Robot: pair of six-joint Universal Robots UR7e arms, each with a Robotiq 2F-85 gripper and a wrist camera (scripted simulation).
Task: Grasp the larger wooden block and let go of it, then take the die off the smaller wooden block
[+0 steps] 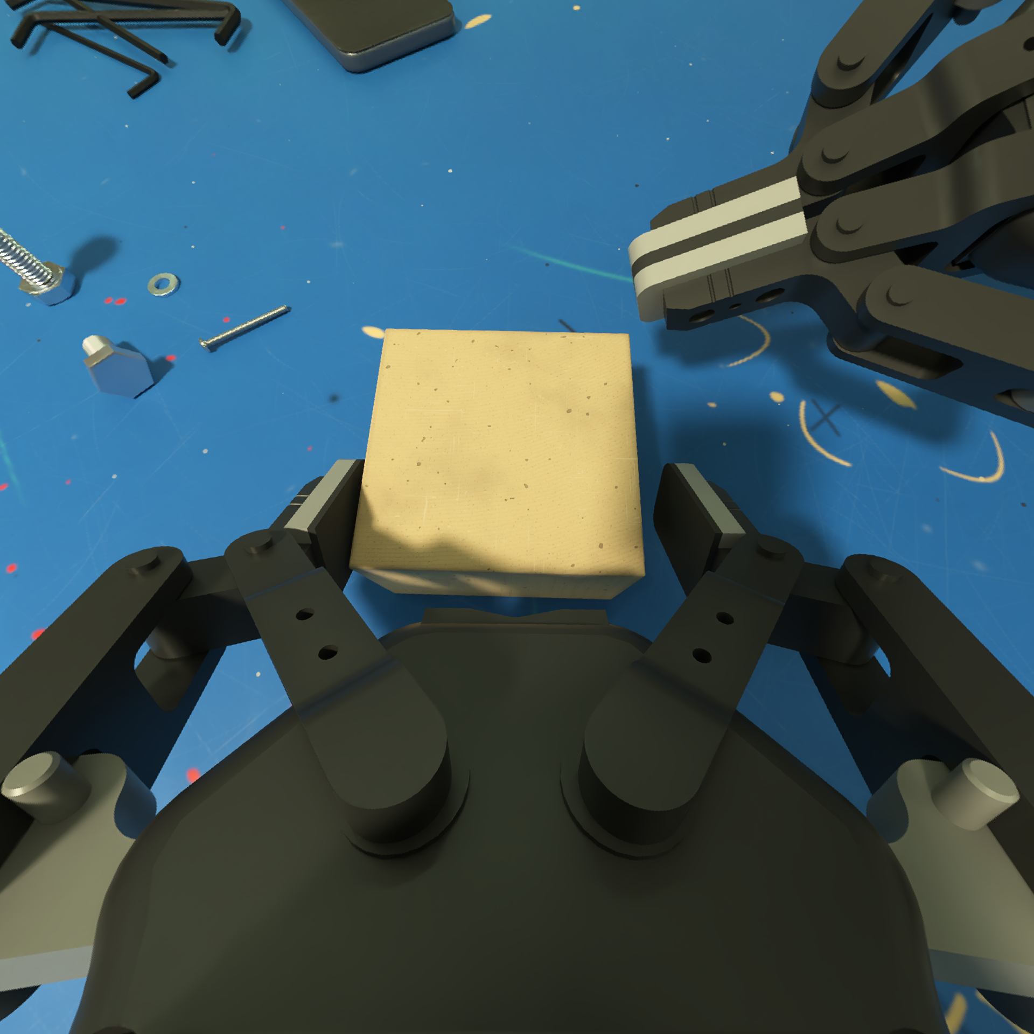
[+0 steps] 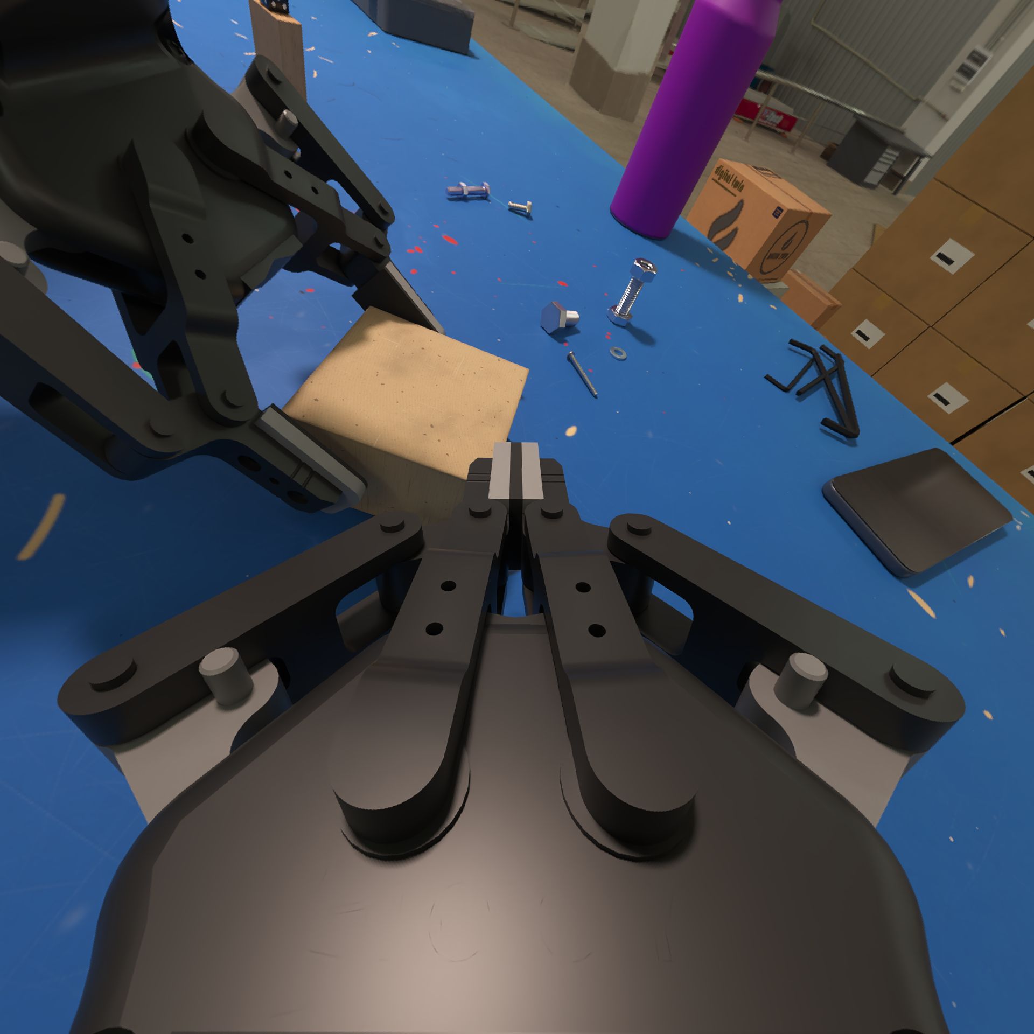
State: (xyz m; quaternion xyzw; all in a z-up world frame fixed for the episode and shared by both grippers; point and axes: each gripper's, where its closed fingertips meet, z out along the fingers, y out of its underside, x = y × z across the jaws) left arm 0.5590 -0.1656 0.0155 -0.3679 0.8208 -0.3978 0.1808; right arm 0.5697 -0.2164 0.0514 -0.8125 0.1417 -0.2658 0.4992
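Left end effector (image 1: pixel 506 503) straddles large tan wooden block (image 1: pixel 498 453) at frame centre on blue desk (image 1: pixel 447 196); left pad touching, right gapped. Right end effector (image 2: pixel 516 470) closed, empty, close by. You risk one-sided closing skewing block into it.

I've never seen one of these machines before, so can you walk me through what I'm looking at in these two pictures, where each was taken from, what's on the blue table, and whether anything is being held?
These are two robot arms, each ending in a two-finger claw with a camera behind the fingers. One picture looks along the left gripper, open, its fingers on either side of the larger wooden block; one finger looks against it, the other stands apart, so nothing is clamped. The other looks along the right gripper, shut and empty, beside that block. On the blue table lie bolts, a washer, hex keys, a dark flat slab and a purple bottle. Far back stands the smaller wooden block.
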